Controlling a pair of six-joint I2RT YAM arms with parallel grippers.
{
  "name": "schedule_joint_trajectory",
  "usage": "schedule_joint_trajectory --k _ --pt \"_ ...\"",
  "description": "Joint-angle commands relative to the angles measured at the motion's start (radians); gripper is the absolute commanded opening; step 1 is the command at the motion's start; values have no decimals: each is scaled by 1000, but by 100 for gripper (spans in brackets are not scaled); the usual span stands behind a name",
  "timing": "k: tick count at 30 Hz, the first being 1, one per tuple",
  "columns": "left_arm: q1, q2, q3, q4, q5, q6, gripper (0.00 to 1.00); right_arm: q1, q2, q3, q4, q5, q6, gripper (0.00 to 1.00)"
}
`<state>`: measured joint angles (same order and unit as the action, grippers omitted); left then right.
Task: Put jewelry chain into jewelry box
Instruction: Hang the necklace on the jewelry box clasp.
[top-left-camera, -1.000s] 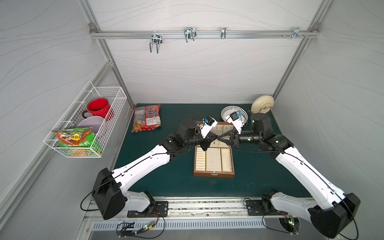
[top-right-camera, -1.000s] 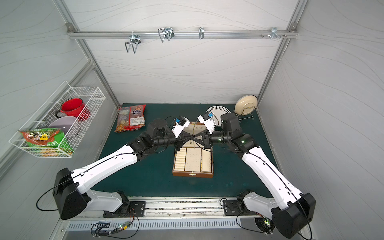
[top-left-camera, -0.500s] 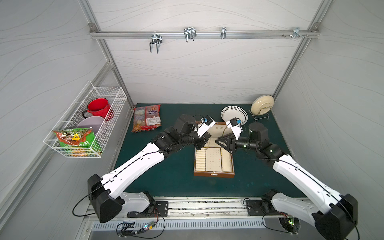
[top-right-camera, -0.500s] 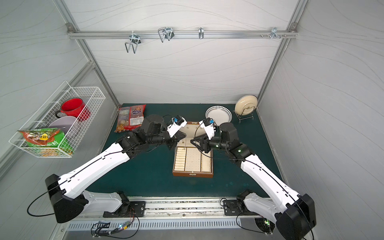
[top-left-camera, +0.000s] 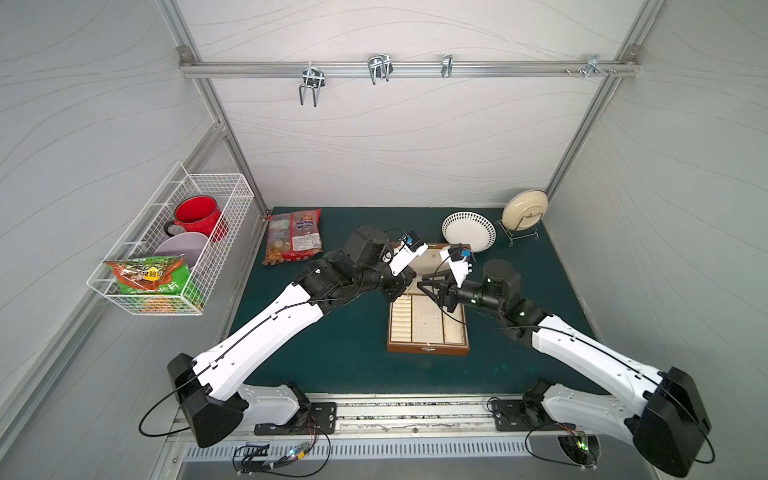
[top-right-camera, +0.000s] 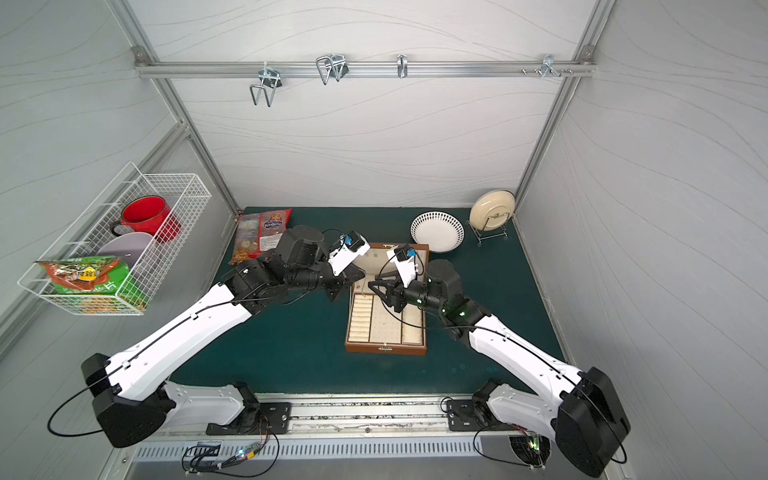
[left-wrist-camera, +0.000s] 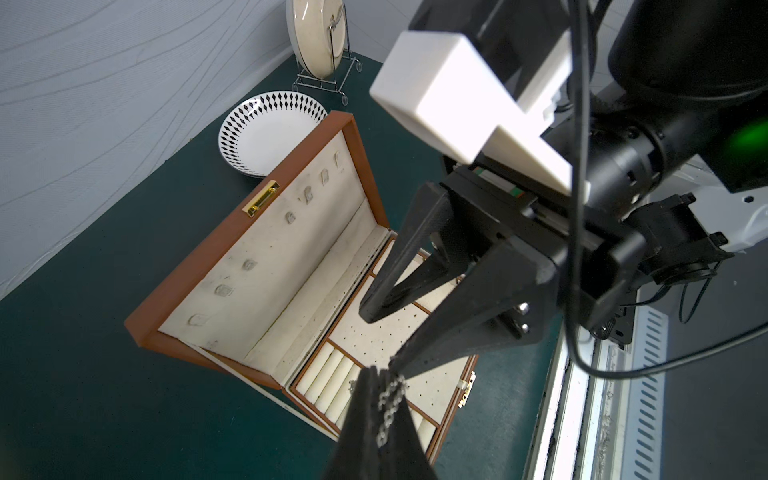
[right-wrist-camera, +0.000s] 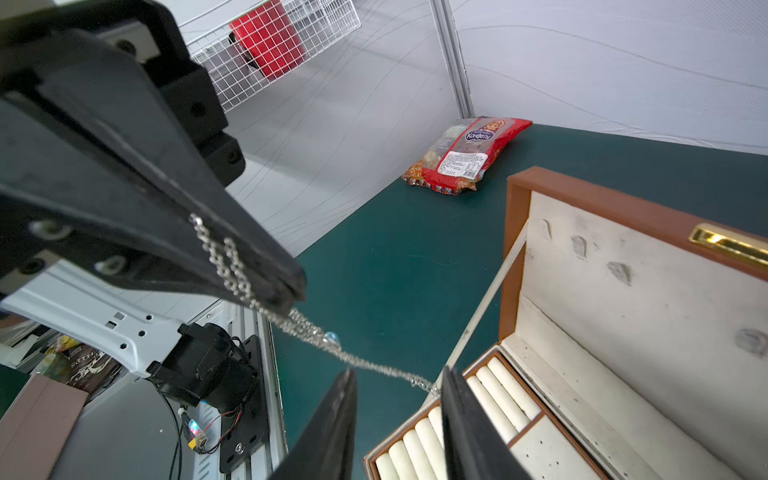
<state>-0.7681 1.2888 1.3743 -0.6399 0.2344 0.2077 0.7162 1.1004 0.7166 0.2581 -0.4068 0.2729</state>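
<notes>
1. Left gripper (right-wrist-camera: 286, 291) is clenched on the thin silver beaded jewelry chain (right-wrist-camera: 307, 332); a doubled length lies along its jaws and a free run trails out from the tips.
2. Right gripper (right-wrist-camera: 395, 395) faces it with jaws parted. The chain's far end reaches the inner face of one finger (right-wrist-camera: 451, 399). I cannot tell whether it only touches or is caught.
3. Both grippers hang above the open brown leather-look jewelry box (top-left-camera: 428, 349), which sits on the green worktop (top-left-camera: 340, 357). The cream ring rolls (left-wrist-camera: 328, 382) lie directly beneath the left gripper's tips.
4. Step in hand, by my judgement: chain carried over the box, not yet inside.
5. Next move calls for lowering the left gripper toward the lining before releasing, keeping the trailing end inside the rim.
</notes>
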Motion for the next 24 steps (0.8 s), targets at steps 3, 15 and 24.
schedule_joint_trajectory --k 3,15,24 --pt "-6 -5 54 8 -4 9 0 12 19 12 70 -2 1 37" --pt "-5 3 70 1 -10 15 0 33 33 -1 79 -5 9 33" --pt "-5 9 73 4 -20 23 0 36 -103 -55 59 46 -11 33"
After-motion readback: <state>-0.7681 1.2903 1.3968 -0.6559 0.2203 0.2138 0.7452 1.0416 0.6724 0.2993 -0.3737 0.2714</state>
